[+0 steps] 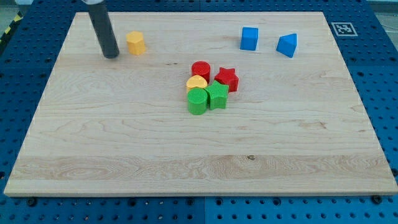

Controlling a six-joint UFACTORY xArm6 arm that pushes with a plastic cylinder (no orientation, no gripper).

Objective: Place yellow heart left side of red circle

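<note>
One raised view, probably frontal, covering the whole board (199, 162).

— What lies under everything?
— A pale wooden counter (199, 168), on a blue perforated metal base (382, 93).
— Anything else?
— A black-and-white square marker (342, 28), top right corner.

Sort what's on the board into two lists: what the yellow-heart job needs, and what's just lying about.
Needed:
yellow heart, below and touching the red circle
my tip, far off at the view's upper left

Lying about:
yellow hexagon
red star
green cylinder
green star
blue cube
blue triangle
</note>
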